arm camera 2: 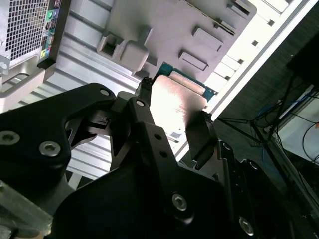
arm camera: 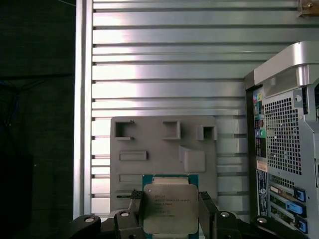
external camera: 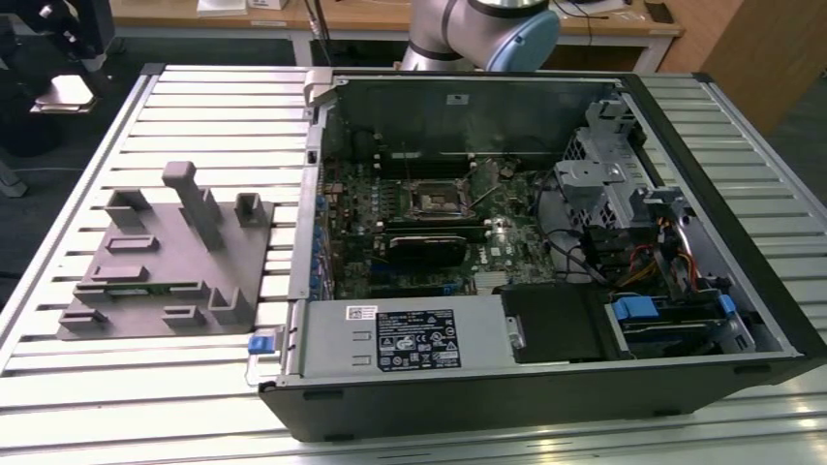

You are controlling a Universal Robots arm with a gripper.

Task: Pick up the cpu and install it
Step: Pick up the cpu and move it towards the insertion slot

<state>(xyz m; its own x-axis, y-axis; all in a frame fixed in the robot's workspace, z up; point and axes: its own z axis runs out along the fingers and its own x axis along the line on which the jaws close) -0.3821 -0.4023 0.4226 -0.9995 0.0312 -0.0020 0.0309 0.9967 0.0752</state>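
Status: pick-up complete, installation outstanding.

In the first wrist view the claw point(arm camera: 170, 199) is closed part-way onto the cpu point(arm camera: 169, 211). It bears on two opposite edges and carries the cpu clear above the grey fixture block point(arm camera: 164, 149) and the slatted tabletop point(arm camera: 149, 74).

In the exterior view, the fixture block lies on the exterior view's left. The open computer case point(external camera: 517, 407) lies to its right, and its socket point(external camera: 437, 201) appears unoccupied.

The cpu is square, so it has no marked long axis. Its metal lid faces the first wrist camera, and its green board edge projects away from the claw body.
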